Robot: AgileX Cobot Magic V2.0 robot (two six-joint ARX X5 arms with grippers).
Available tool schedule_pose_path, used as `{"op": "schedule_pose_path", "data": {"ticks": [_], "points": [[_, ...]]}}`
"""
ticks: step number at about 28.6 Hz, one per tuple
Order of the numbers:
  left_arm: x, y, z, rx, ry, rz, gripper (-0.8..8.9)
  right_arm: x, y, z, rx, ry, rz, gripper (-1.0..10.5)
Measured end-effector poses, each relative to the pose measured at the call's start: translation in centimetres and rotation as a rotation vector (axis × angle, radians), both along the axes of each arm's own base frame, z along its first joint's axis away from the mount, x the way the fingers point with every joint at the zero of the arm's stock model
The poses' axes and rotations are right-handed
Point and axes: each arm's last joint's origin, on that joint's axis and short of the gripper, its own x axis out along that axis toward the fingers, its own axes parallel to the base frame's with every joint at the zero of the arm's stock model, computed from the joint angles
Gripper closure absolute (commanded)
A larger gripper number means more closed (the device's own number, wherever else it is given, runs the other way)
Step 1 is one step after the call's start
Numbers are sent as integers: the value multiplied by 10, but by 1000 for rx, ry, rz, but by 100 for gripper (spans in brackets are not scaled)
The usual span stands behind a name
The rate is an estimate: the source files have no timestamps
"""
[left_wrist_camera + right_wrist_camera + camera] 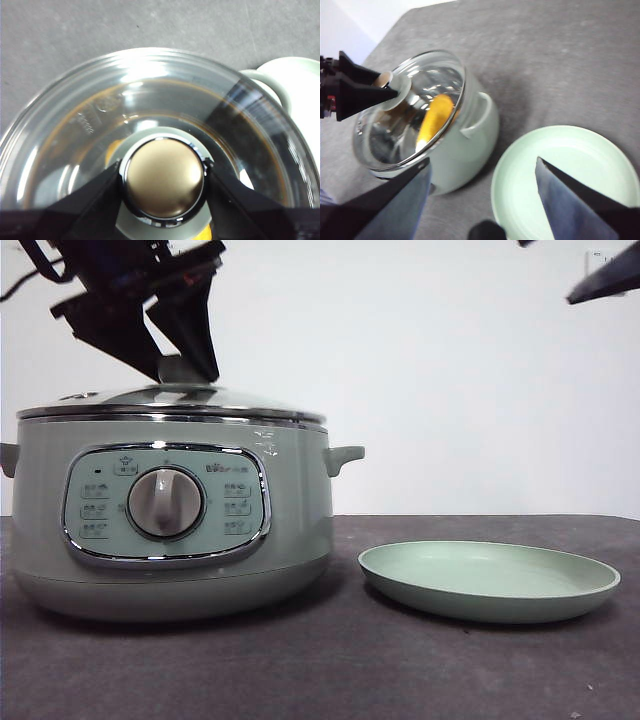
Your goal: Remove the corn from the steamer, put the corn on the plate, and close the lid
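Note:
The sage-green steamer [170, 530] stands at the left with the glass lid [170, 400] resting on it. My left gripper [162, 172] is shut on the lid's knob [164, 177], one jaw pressed to each side; it comes down from the top left [185, 360]. Through the glass the yellow-orange corn [437, 117] lies inside the pot. The pale green plate [490, 580] sits bare to the steamer's right. My right gripper [482, 161] hangs open high above the plate and steamer, holding nothing, and shows as a dark tip [605, 280].
The steamer's side handle [345, 455] points toward the plate, with a narrow gap of dark grey table [320, 660] between them. A white wall stands behind the table.

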Motion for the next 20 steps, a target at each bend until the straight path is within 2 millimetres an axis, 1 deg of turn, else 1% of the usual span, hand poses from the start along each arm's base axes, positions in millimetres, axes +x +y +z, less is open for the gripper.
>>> {"op": "schedule_pose_path", "data": {"ticks": [3, 7, 10, 16, 18, 19, 20], "points": [[-16, 9, 21, -10, -87, 33, 822, 3, 11, 1, 6, 11, 46, 599], [-48, 26, 57, -57, -237, 74, 822, 13, 28, 6, 7, 31, 112, 599], [-72, 39, 76, -79, -324, 110, 822, 23, 44, 10, 1, 51, 161, 599], [-123, 69, 97, -48, -424, 239, 822, 43, 86, 18, -69, 98, 222, 588], [-139, 78, 101, -42, -448, 271, 822, 48, 103, 21, -105, 107, 238, 526], [-152, 85, 103, -39, -464, 292, 822, 53, 119, 24, -140, 114, 248, 497], [-161, 90, 103, -30, -472, 314, 822, 57, 131, 26, -175, 121, 253, 497]]}}
